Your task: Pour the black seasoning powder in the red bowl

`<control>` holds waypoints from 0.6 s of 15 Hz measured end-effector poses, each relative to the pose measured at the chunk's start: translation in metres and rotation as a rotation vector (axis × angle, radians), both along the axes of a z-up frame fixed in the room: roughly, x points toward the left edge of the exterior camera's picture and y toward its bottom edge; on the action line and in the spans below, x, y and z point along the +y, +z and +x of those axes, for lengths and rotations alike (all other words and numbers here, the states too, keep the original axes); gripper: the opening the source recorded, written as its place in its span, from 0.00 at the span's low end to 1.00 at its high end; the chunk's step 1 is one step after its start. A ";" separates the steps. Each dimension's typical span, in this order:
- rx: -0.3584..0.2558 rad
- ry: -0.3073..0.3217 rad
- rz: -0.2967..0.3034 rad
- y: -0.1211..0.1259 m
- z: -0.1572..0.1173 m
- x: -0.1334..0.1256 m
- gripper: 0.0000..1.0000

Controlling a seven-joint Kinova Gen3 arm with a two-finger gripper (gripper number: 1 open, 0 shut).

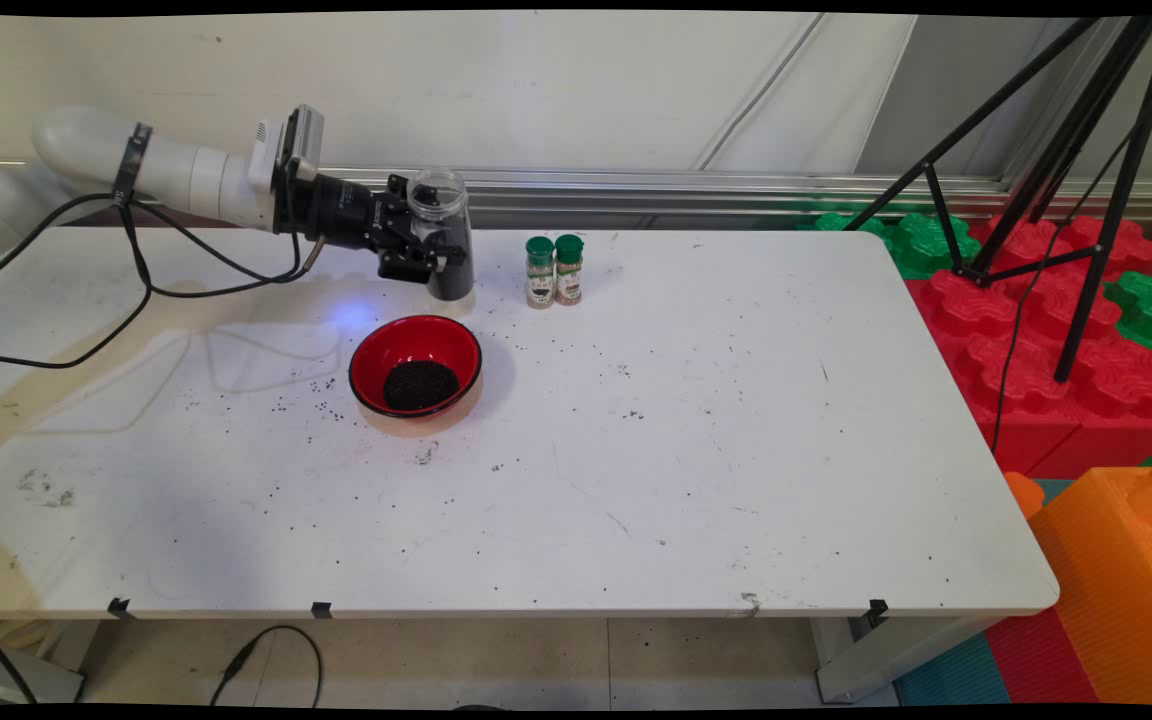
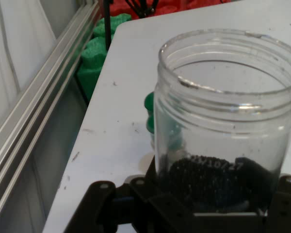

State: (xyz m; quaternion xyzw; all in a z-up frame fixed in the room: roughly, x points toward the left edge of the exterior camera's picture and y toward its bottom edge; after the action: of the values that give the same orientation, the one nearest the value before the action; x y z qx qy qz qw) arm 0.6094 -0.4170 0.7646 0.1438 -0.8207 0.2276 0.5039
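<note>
Item, upper centre: my gripper (image 1: 423, 250) clamped on open jar (image 1: 441, 232) of black grains, upright. Red bowl (image 1: 416, 366) below. Any tilt risks spilling grains onto the table (image 1: 686, 450).

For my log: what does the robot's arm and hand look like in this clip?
The white, rounded tubular arm has a dark band around it, with black cables hanging in loops toward the table. A pale grey boxy module sits at the wrist, then a black cylindrical section with small white lettering. The black two-finger hand has a jointed metal linkage.
</note>
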 end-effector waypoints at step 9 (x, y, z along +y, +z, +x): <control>-0.109 -0.081 -0.118 0.000 -0.001 0.015 0.00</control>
State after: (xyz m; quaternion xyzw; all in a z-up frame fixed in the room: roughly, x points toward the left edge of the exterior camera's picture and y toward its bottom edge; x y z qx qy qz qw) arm 0.6080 -0.4023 0.7644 0.0677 -0.8372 0.2625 0.4750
